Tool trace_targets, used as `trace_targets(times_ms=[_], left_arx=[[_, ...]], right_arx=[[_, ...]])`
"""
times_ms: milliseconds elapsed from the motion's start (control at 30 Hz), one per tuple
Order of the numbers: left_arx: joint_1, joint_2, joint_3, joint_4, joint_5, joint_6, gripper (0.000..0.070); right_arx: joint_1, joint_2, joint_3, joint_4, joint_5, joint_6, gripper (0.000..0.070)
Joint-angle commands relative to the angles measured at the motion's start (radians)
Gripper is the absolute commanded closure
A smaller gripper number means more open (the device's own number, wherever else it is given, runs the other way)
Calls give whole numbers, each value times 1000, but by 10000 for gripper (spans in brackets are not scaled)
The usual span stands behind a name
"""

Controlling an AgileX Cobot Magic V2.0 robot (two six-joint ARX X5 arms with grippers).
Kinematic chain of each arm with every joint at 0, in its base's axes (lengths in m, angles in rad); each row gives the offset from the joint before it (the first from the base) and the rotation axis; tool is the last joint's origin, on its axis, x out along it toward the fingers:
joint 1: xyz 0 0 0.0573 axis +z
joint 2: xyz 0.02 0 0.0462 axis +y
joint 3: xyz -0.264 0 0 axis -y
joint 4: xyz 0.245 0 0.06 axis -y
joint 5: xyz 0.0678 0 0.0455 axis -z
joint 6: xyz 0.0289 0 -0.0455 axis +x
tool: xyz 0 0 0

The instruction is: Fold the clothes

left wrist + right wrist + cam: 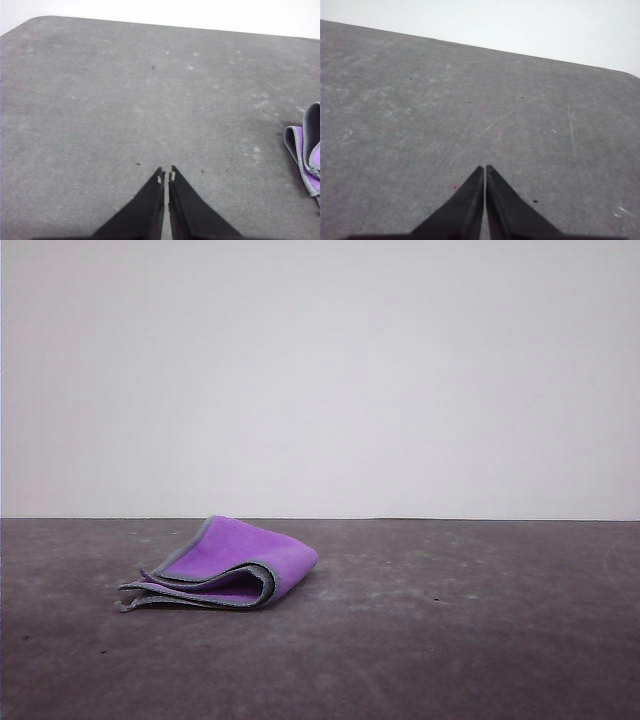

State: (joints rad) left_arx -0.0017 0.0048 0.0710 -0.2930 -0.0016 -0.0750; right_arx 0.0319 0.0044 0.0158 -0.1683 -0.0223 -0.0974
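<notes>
The clothes (pixel 228 565) are one small cloth lying folded over on the grey table, left of centre in the front view, purple face outward with light grey edging and layered edges at its near left. An edge of the clothes (pixel 306 145) also shows in the left wrist view, well off to one side of the fingers. My left gripper (pixel 166 174) hovers over bare table, black fingers together with nothing between them. My right gripper (pixel 485 170) is likewise shut over bare table, holding nothing.
The grey table (pixel 450 640) is scuffed and speckled, and a plain white wall stands behind it. Its far rounded corners appear in both wrist views.
</notes>
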Motion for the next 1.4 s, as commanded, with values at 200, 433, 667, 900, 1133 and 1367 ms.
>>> trace_targets(times_ms=[200,433,667,900,1133,1367], left_arx=[[13,-2,-59,107,-61,-5,700],[14,-2,-59,107,-52,-5,700],[14,-2,-59,107,-51,-5,700],[14,-2,-59,107,-51,-5,700],[14,-2,-59,107,-51,-5,700],[14,5,-59,107,-51,-5,700]], right_arx=[[-2,-1,-3,11,1,11,700],[-2,-1,-3,11,-1,11,700],[-2,-1,-3,11,-1,11,700],[-2,-1,-4,12,-1,11,700],[-17,3,-4,10,-4,11,700],[-16,11,-4,12,-2,11,700]])
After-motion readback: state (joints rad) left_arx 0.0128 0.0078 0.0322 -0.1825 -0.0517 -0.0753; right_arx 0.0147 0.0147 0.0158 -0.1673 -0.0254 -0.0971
